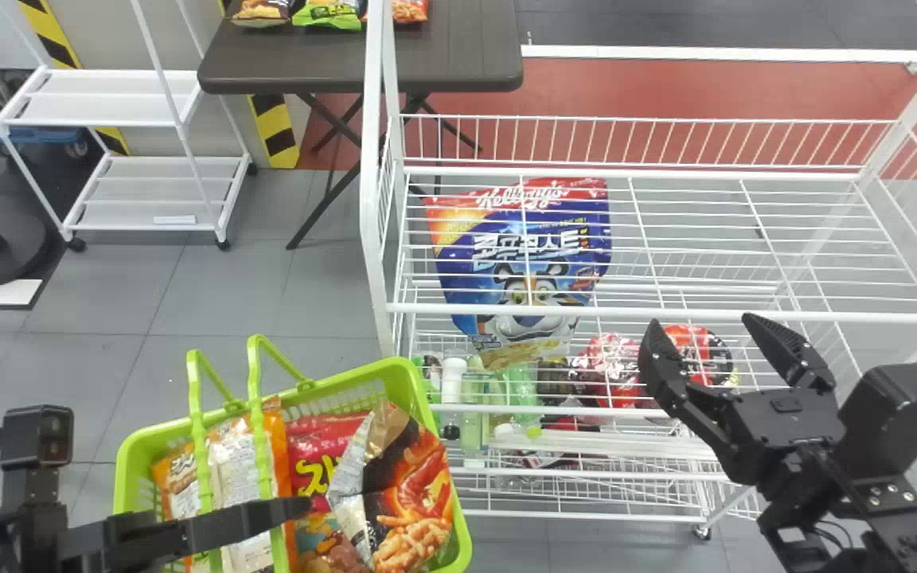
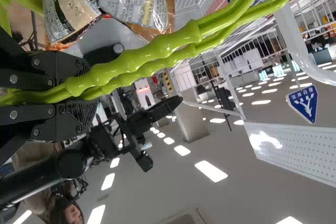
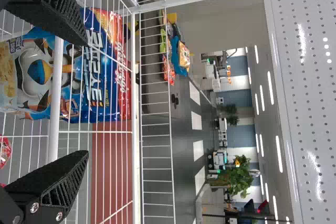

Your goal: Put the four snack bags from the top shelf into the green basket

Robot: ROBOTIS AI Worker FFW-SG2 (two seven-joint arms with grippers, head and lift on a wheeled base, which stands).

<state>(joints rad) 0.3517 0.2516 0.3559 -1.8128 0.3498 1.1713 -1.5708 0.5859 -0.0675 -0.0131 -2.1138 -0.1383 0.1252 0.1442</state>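
In the green basket (image 1: 461,537), at the near left, lay the snack bags: an orange-and-white one (image 1: 243,469) beside a red one (image 1: 321,430), and a brown-and-orange one (image 1: 415,517) leaning toward the right rim. The basket's two handles (image 1: 259,430) stood up over them, and my left hand (image 1: 267,516) reached across the load; my wrist camera showed that hand (image 2: 86,90) closed on the handles, one finger to either side. To the right of the basket rose the white wire rack, with its top shelf (image 1: 745,316) above a large blue-and-red cereal bag (image 1: 562,239), which I saw through the wires. Bottles (image 1: 452,382) and red packages (image 1: 610,358) sat lower down. My right hand (image 1: 701,325) was open near the front of the rack, its fingers well apart. Behind, more bags (image 1: 329,12) rested on a dark tabletop (image 1: 458,68), near a white cart (image 1: 108,83).
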